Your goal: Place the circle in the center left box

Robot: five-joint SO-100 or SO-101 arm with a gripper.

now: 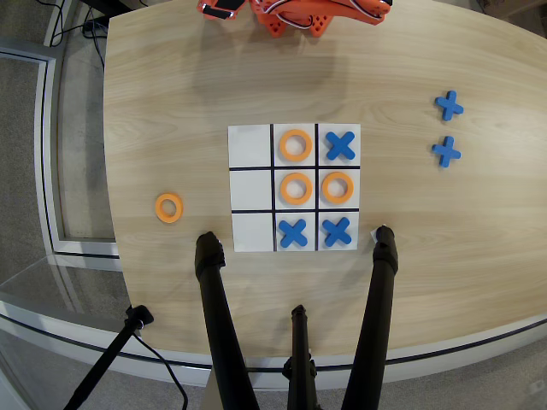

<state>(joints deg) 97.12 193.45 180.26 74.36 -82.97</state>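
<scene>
We find the white 3x3 board (294, 188) lying flat at the middle of the frame on the wooden desk (171, 102). The circle (338, 188) rests inside the center right box (352, 173), the middle-row cell of the board's right-hand column, within its black lines. Two more orange rings occupy the middle column, one in the top cell (295, 145) and one in the centre cell (296, 188). Blue X pieces sit in the top right cell (340, 145), the bottom middle cell (293, 231) and the bottom right cell (337, 231). The three cells of the left column are bare white. A fourth orange ring (169, 207) lies on the desk well left of the board, and two blue X pieces (449, 105) (445, 152) lie apart from it at the upper right. We note the orange arm (295, 15) at the top edge of the frame, well clear of the board; its tool is cut off by the frame, so we cannot tell its opening. Black tripod legs (218, 316) rise from the bottom edge.
</scene>
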